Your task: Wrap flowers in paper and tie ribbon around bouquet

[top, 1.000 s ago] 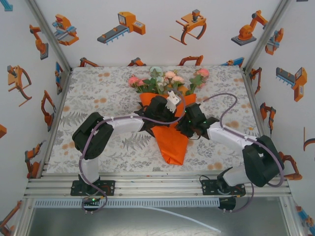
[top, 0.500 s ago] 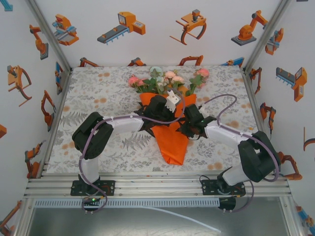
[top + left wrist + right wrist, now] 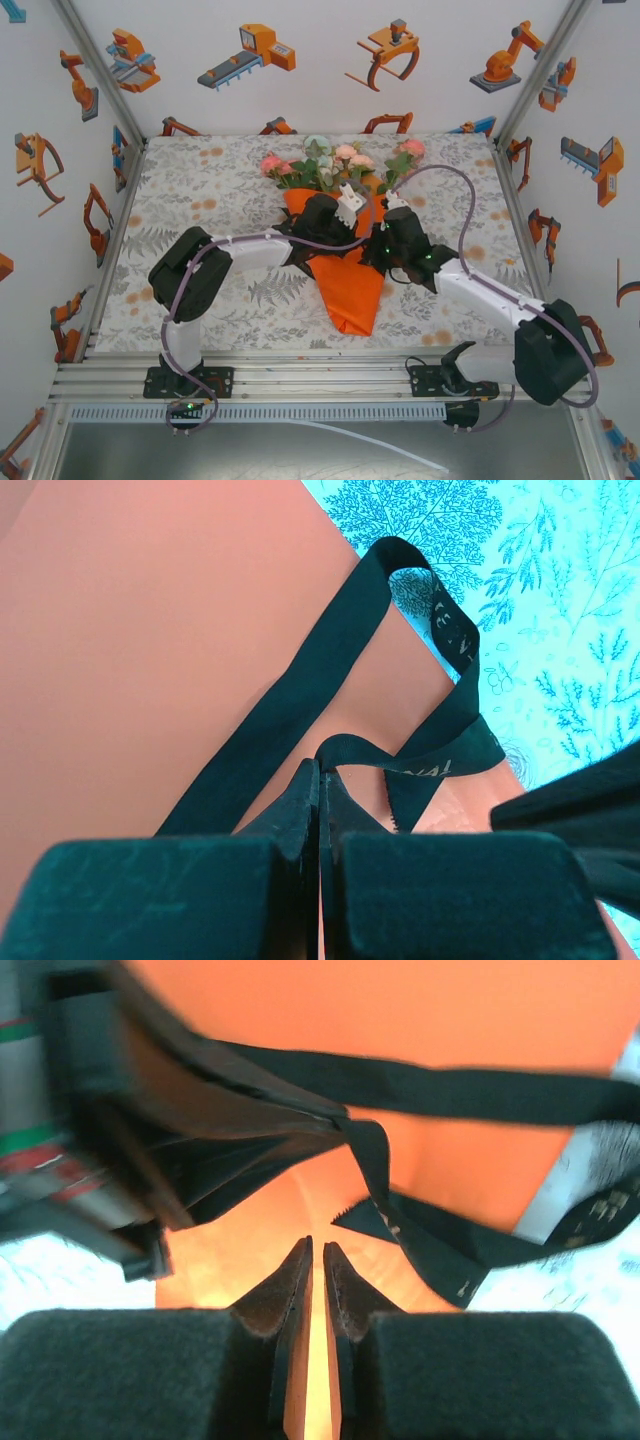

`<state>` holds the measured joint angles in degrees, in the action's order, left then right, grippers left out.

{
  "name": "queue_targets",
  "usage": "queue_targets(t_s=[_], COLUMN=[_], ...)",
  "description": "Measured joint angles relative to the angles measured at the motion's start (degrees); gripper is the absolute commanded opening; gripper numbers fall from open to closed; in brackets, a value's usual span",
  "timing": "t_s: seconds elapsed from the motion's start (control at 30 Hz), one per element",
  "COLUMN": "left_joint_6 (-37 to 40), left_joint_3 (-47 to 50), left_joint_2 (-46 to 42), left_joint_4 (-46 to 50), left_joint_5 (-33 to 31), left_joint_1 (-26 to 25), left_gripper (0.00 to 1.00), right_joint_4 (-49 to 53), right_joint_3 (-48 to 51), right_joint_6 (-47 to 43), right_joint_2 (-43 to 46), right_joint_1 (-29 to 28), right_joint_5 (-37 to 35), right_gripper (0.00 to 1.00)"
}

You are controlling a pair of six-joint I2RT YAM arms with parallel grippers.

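White walls printed with orange robot-arm cartoons close in a counter (image 3: 200,200) laid with a grey floral cloth.

At the middle of it, the left pincer (image 3: 320,770) has its jaws pressed flat together. The ribbon (image 3: 330,650) runs right into its tips, so I judge it pinched there. Beside that grip one black band climbs toward 1 o'clock, folds over in a loop just off the edge of the paper (image 3: 150,630), and doubles back. Its lettered tail lies toward 3 o'clock.

The right pincer (image 3: 318,1250) is all but closed. A thin slit shows between its jaws, with orange paper seen through it and nothing caught inside. A zigzag-cut ribbon end lies just past its tips toward 1 o'clock, near but not gripped.

Both pincers meet over the upper half of the bouquet (image 3: 345,270). This orange cone points to 6 o'clock, and the flowers (image 3: 340,160) fan out of its wide end at 12 o'clock.

Wrapping looks done, since the paper is rolled around the stems. The ribbon lies across the cone, but only a slack loop is visible and no tightened knot. Tying is the part left, and I judge it under way rather than nearly finished.
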<state>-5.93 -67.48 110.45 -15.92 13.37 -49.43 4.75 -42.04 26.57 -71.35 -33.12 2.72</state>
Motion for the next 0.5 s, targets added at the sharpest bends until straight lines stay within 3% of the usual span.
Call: queue_targets(t_s=[0.13, 0.23, 0.5], left_joint_6=[-3.15, -5.31, -9.86], left_joint_3=[-0.02, -0.15, -1.42], left_joint_2=[1.03, 1.75, 4.2], left_joint_4=[-0.66, -1.57, -2.99], left_joint_5=[2.45, 4.39, 8.35], left_joint_1=[1.33, 2.32, 3.96], left_gripper=[0.01, 0.01, 0.01], right_joint_4=[-1.27, -1.22, -1.01], right_joint_3=[0.0, 0.0, -0.72], right_joint_6=[-16.48, -24.9, -35.6], right_joint_2=[-0.98, -2.97, -9.73], right_joint_1=[2.25, 4.26, 6.69], right_joint_5=[7.13, 12.94, 22.56], right_gripper=[0.3, 0.33, 0.36])
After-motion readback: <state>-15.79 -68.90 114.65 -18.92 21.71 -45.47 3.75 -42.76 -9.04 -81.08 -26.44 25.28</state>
